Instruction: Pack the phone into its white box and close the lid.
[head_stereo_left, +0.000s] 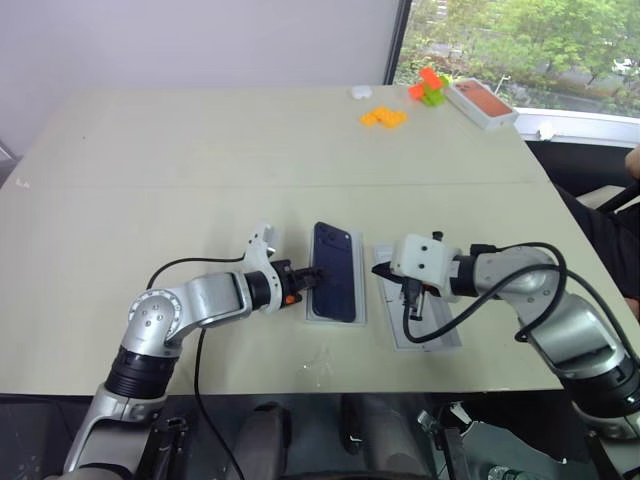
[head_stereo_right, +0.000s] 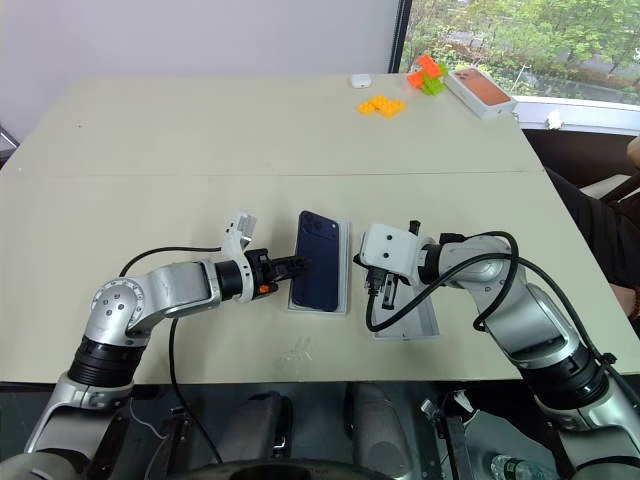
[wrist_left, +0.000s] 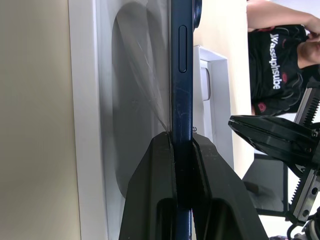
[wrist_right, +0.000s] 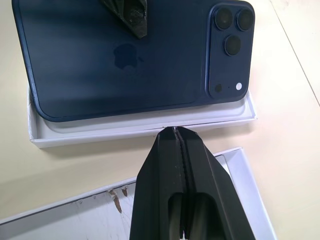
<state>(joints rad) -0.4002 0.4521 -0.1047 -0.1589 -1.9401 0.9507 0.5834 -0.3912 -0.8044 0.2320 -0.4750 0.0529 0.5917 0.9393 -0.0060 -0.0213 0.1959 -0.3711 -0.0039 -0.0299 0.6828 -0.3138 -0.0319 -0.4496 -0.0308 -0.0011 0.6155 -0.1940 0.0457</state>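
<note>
Far beyond both claws, near the window end of the counter (head_stereo_left: 150, 170), lay an orange-topped box (head_stereo_left: 482, 103), orange blocks (head_stereo_left: 384, 117), a green and orange block pile (head_stereo_left: 430, 88) and a small white object (head_stereo_left: 361, 92); a person's arm (head_stereo_left: 632, 160) showed at the edge on the right claw's side. None of these stood near the work. The left claw (head_stereo_left: 313, 277) was closed on the long edge of the phone (head_stereo_left: 335, 272), its two fingers pinching the thin side, and held the phone tilted, glossy back up, camera cluster at the end far from the robot. Directly under the phone lay the white box (wrist_right: 140, 131), the phone's lower edge resting in it along the side away from the left claw. The left arm reached in low from the left, its wrist angled toward the right. The right claw (wrist_right: 173, 131) was fully closed and empty, its tip just beside the box's near wall, pointing leftward and down at the phone. Below the right claw lay the lid (wrist_right: 240, 172), open side up, just beside the box.
</note>
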